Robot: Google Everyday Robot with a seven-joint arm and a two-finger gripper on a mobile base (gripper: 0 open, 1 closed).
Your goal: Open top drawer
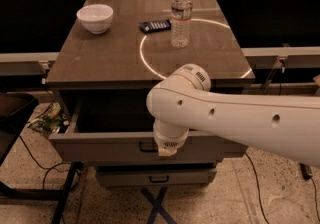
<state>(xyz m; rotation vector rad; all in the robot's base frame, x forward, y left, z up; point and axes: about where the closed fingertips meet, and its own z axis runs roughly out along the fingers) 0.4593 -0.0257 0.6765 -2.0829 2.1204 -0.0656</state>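
Top drawer [100, 147] stands pulled out, inside dark; gripper [167, 151] against its front, hold cannot be told.

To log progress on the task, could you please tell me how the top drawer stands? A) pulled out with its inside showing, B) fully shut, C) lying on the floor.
A: the top drawer juts out past the tabletop, its inside exposed, with the pincer at its front beside the black handle.

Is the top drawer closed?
No: the top drawer is pulled out from under the table, its interior showing, with the hand at its front beside the black handle.
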